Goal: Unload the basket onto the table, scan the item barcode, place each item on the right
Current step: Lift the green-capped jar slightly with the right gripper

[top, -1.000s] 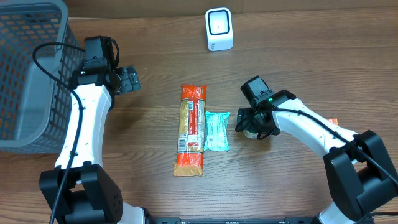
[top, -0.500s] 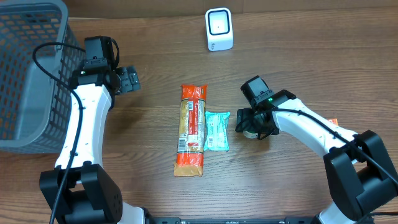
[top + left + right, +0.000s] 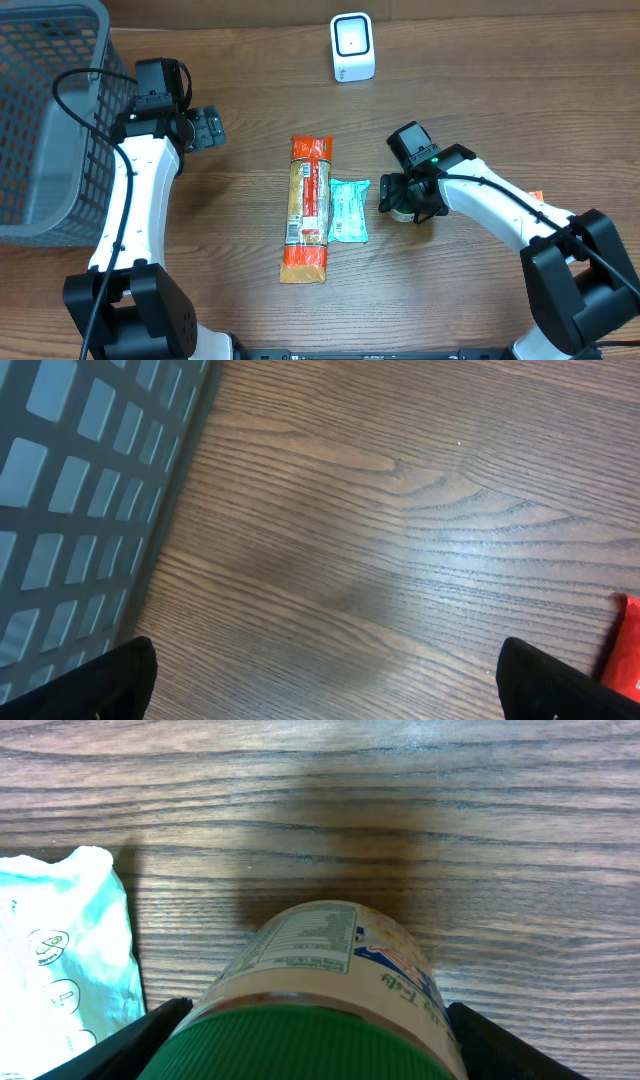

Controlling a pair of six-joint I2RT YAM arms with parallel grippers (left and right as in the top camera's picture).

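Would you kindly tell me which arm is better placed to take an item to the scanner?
Probably right: the right fingers flank the green-lidded jar, ready to carry it to the scanner. The left fingers are open and empty beside the basket.

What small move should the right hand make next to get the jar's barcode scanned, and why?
Probably close the right hand firmly on the green-lidded jar. Its fingers flank the lid on both sides, though a firm grip cannot be confirmed, and the jar sits on the table, away from the white scanner.
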